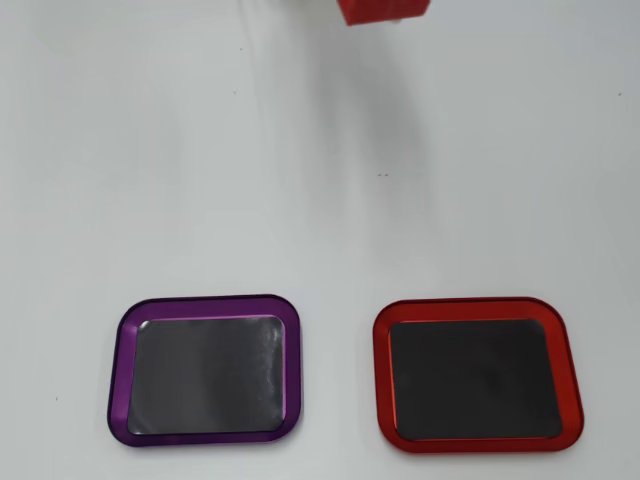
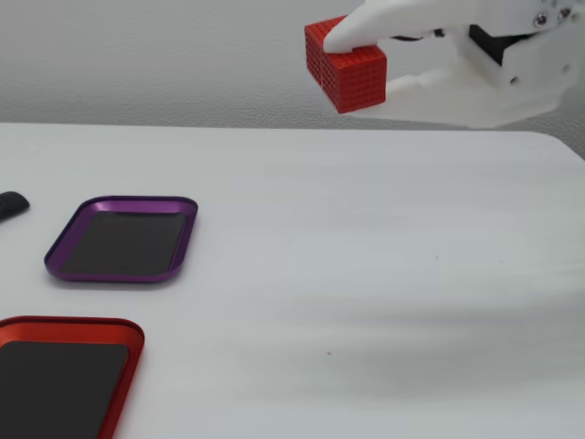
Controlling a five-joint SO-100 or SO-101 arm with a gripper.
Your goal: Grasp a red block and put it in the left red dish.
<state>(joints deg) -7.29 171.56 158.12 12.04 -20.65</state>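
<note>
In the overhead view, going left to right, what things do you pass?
Purple-rimmed tray → red block, cut by the top edge → red dish.

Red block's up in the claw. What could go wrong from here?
1. The claw pinches the red block high above the table; a slip could bounce it away.
2. The purple tray sits beside the same-shaped red dish, so a wrong-tray drop is possible.
</note>
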